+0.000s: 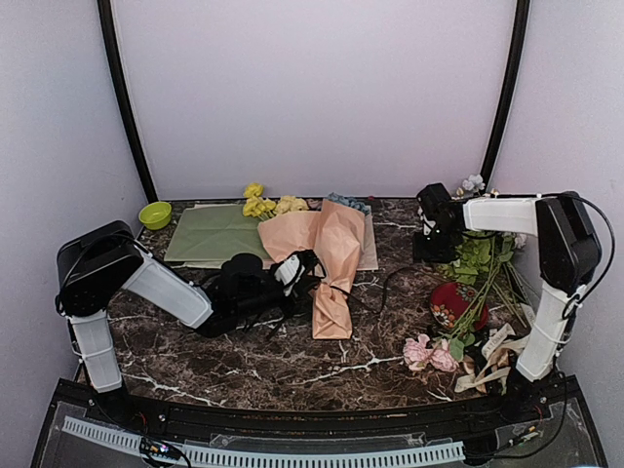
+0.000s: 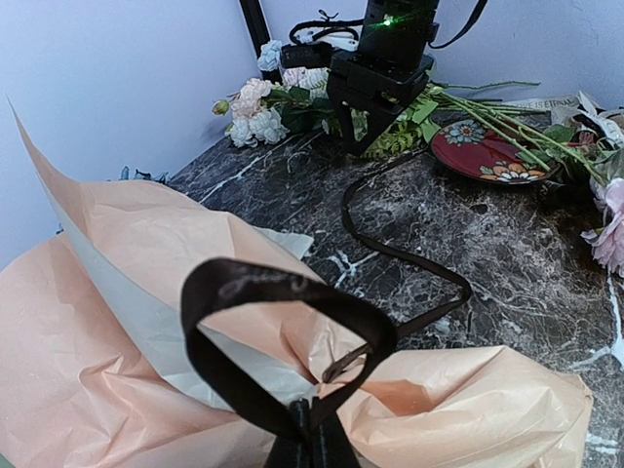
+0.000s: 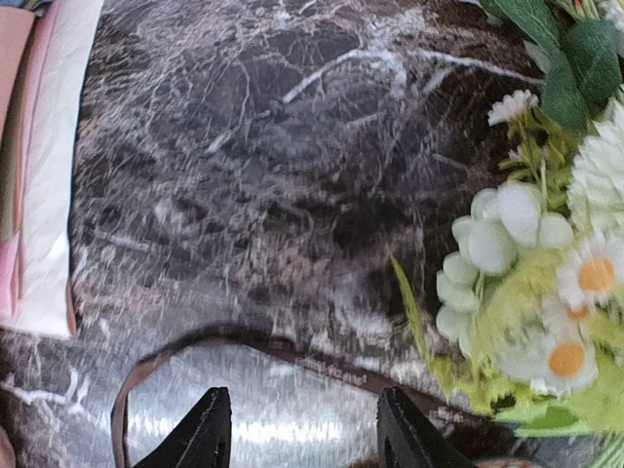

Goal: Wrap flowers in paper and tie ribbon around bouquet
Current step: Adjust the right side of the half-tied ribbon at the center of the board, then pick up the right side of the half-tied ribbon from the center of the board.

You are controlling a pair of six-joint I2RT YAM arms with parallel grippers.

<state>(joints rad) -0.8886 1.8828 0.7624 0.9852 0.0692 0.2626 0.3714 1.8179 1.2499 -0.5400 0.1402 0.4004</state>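
Marble table: dark, white-veined. Bouquet: centre of the top view, lying flat, narrow end toward the bottom of the frame. The peach-pink paper forms the cone, and its pale inner face shows in the left wrist view. Flowers: yellow heads projecting past the wide end at upper centre, a blue head just right of them. Ribbon: thin, dark brown, standing as a loop above the paper at lower centre of the left wrist view. It then trails right across bare marble and curves back up toward the right gripper. Left gripper: against the cone's left edge, jaws closed on the base of the ribbon loop. Right gripper: right of the bouquet, apart from it. In its own view the fingers stand apart with nothing between them, and the ribbon lies on the table just beyond the tips. Green sheet, green bowl: upper left. Red plate, pink roses, cream ribbons: lower right.
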